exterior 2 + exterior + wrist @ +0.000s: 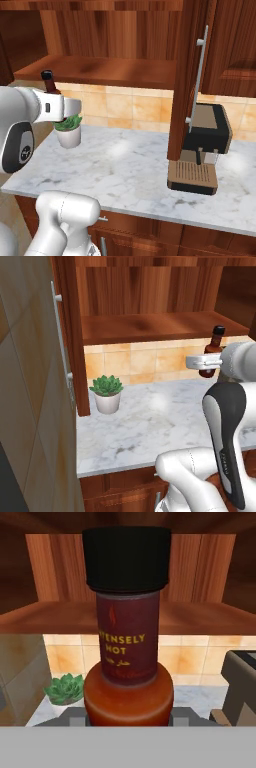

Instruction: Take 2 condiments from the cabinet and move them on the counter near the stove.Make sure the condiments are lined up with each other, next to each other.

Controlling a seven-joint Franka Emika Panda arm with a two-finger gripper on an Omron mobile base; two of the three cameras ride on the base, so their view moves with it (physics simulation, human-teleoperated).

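My gripper (128,718) is shut on a condiment, a slim red-brown sauce bottle (128,647) with a black cap and an "Intensely Hot" label. The bottle (215,346) hangs upright in the air in front of the cabinet shelf (150,326), above the marbled counter (150,421). In the right base view its cap (47,76) sticks up behind my wrist, and its body is mostly hidden by the hand. The stove is out of view.
The cabinet door (182,75) with its silver bar handle (198,75) stands open over the counter. A small potted succulent (106,391) sits by the tiled wall. A dark coffee machine (200,150) stands to the right on the counter.
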